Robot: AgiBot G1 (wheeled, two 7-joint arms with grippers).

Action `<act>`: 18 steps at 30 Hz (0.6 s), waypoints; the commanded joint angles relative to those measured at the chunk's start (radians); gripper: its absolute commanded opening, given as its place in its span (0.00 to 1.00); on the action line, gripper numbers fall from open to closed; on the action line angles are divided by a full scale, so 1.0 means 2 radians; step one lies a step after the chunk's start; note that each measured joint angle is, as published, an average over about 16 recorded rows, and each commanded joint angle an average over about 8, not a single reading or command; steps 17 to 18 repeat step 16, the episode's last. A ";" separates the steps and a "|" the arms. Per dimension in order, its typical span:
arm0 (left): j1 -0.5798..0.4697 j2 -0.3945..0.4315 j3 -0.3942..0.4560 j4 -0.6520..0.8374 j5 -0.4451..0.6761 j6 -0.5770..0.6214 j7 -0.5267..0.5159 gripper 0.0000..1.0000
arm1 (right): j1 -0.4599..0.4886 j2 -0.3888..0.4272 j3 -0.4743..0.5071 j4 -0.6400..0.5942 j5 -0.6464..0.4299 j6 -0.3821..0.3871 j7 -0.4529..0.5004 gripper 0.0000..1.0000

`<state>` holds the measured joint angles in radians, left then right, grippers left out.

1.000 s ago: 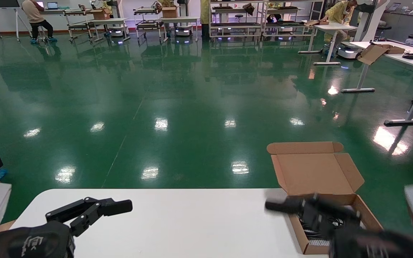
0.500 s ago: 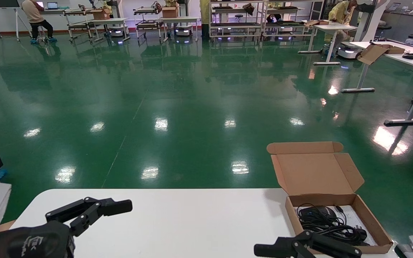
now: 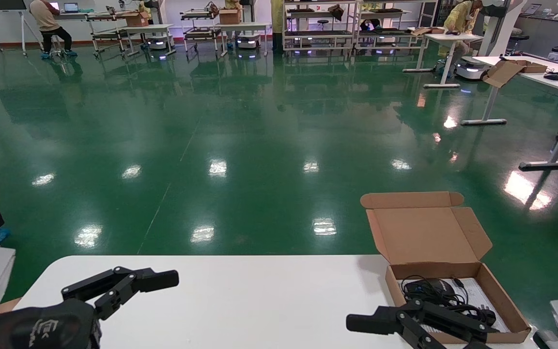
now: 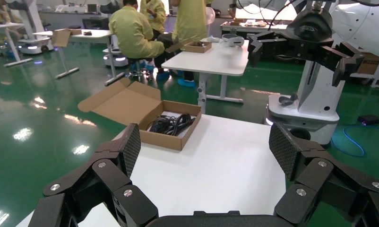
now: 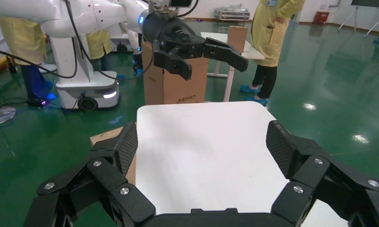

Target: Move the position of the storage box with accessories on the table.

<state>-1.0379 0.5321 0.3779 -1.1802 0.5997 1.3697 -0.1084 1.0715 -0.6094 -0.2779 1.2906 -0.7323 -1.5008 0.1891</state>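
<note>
The storage box sits at the table's far right corner, lid standing open. Inside lie a black mouse with coiled cable and a white leaflet. My right gripper is open and empty, high over the table near the front edge, just left of the box and apart from it. My left gripper is open and empty at the table's left end. The left wrist view shows the box, the cable, my left gripper and the far right gripper. The right wrist view shows my right gripper over bare table.
A tall brown carton stands off the table's left end, behind the left gripper. Green floor lies beyond the far edge. Another robot base and white desks with seated people stand to the right.
My right gripper drew back from over the box towards the near edge, and kept its height beside the box. The box and the left arm have not moved.
</note>
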 commanded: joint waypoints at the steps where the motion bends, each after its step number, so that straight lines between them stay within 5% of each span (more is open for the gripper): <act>1: 0.000 0.000 0.000 0.000 0.000 0.000 0.000 1.00 | 0.000 0.000 0.000 -0.001 0.000 0.001 0.000 1.00; 18: 0.000 0.000 0.000 0.000 0.000 0.000 0.000 1.00 | 0.001 -0.001 -0.001 -0.004 0.001 0.003 -0.001 1.00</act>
